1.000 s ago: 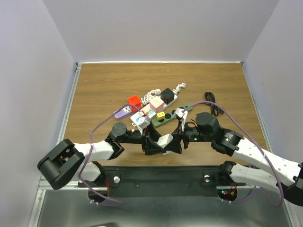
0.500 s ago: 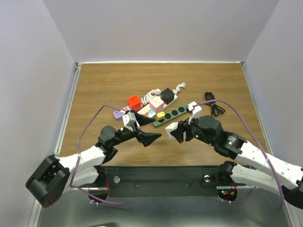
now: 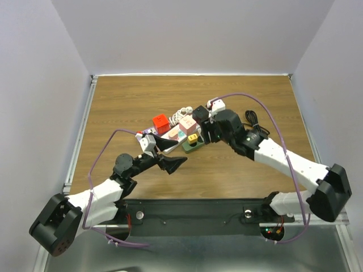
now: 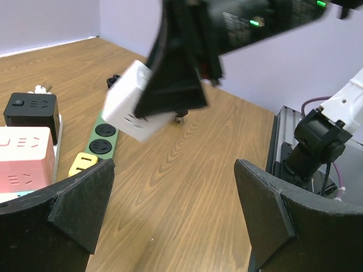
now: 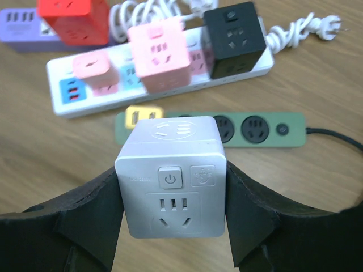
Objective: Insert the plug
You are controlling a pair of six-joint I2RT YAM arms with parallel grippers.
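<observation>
Released by the left gripper (image 3: 170, 156), now gaping empty at lower centre-left, the white cube plug (image 5: 170, 170) has been carried, clamped between the right gripper (image 5: 171, 195) fingers, over the green strip (image 5: 258, 129) mid-frame, seemingly ready for insertion.

Near the middle of the counter (image 3: 113, 102) a wide power strip (image 5: 105, 97) runs slantwise, its left end nearer the near edge. On it sit a low block (image 5: 93, 67) at the left, a middle cube (image 5: 159, 54), and an end cube (image 5: 235, 37) at the right. Behind its left end stands a cube plugged into a short socket bar that reaches out to its left. A coiled cord (image 5: 127, 17) lies behind the strip. Just before it, parallel, lies a narrow power strip (image 5: 252, 129), a small plug (image 5: 143, 117) in its left end. The right pincer (image 5: 171, 192) holds a cube adapter (image 5: 170, 141) above the narrow strip, apart from it, right of that plug. A cable bundle (image 3: 253, 120) lies toward the right edge. The left pincer (image 3: 178, 156) hangs before the cluster.
</observation>
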